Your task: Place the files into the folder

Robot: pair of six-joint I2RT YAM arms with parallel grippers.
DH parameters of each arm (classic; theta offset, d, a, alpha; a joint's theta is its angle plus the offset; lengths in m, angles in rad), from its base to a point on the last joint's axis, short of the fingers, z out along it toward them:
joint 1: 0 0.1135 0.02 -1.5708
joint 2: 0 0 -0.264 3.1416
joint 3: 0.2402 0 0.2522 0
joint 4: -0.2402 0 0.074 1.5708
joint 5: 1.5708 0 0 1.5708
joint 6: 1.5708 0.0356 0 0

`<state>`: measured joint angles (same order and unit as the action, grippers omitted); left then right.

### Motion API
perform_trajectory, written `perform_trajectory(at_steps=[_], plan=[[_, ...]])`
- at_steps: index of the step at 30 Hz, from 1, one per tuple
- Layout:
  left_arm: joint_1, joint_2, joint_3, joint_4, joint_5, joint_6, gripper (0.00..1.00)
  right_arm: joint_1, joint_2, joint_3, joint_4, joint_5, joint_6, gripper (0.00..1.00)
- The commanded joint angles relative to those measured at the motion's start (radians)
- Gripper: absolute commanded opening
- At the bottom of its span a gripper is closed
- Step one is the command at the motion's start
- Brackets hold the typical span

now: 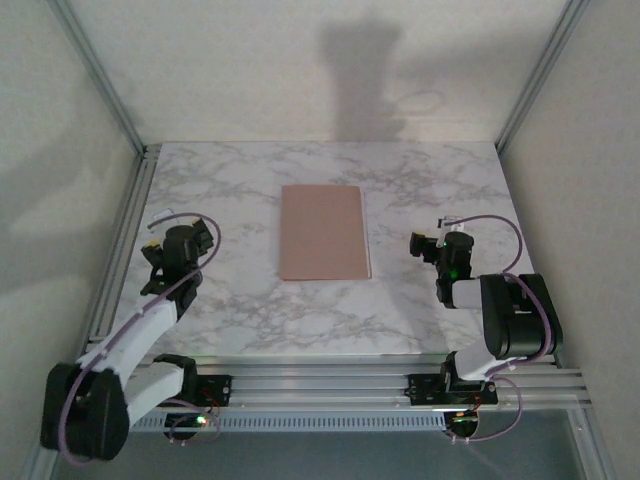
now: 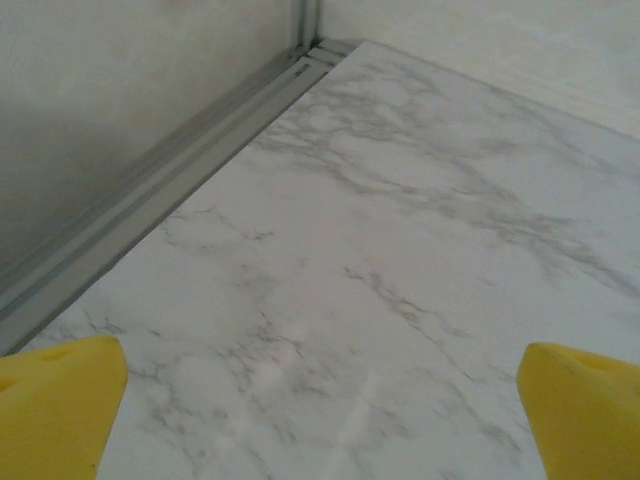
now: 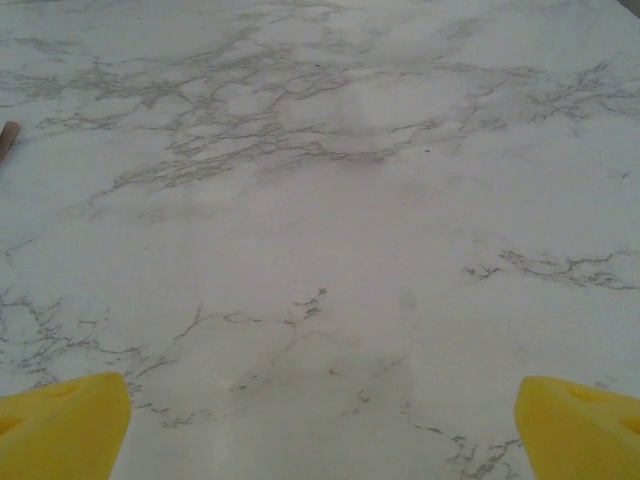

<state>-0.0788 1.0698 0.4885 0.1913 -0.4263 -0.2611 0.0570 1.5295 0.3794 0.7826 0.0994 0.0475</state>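
With nothing in either hand, the filing job looks either finished or not begun. The left gripper (image 1: 197, 236), its yellow fingertips (image 2: 60, 405) spread wide apart, hovers over bare white-and-grey marbled table top (image 1: 230, 300) and touches nothing. The right gripper (image 1: 424, 246) mirrors it on the other side, jaws equally wide and equally empty. Between the two arms, well apart from both, the flat tan-brown card folder (image 1: 323, 232) lies closed and square on the marble, its corner just edging into the right wrist view. Whether the paper files already sit under that shut cover cannot be told. If they do, little is left; if not, every step remains.
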Motion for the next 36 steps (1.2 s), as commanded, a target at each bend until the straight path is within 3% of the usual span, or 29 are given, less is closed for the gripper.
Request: perform_trajectory(at_steps=[1, 7, 12, 20, 25, 28, 30, 36], plan=[[0.095, 0.123, -0.016, 0.242, 0.161, 0.066, 1.00, 0.004, 0.004, 0.015, 0.035, -0.010, -0.018, 0.99], [0.141, 0.328, -0.030, 0.498, 0.221, 0.081, 1.00, 0.005, 0.005, 0.016, 0.032, -0.010, -0.020, 0.99], [0.158, 0.400, -0.084, 0.684, 0.260, 0.105, 1.00, 0.005, 0.005, 0.018, 0.032, -0.011, -0.020, 0.99], [0.152, 0.431, -0.126, 0.826, 0.316, 0.147, 0.99, 0.005, 0.007, 0.018, 0.030, -0.010, -0.020, 0.99], [0.114, 0.469, -0.363, 1.298, 0.287, 0.186, 0.99, 0.006, 0.007, 0.018, 0.031, -0.009, -0.020, 0.99], [0.115, 0.464, -0.350, 1.262, 0.243, 0.167, 0.99, 0.005, 0.006, 0.018, 0.032, -0.010, -0.021, 0.99], [0.113, 0.466, -0.285, 1.141, 0.239, 0.167, 0.99, 0.005, 0.005, 0.017, 0.033, -0.010, -0.021, 0.99], [0.113, 0.463, -0.288, 1.141, 0.242, 0.167, 1.00, 0.006, 0.005, 0.017, 0.033, -0.010, -0.021, 0.99]])
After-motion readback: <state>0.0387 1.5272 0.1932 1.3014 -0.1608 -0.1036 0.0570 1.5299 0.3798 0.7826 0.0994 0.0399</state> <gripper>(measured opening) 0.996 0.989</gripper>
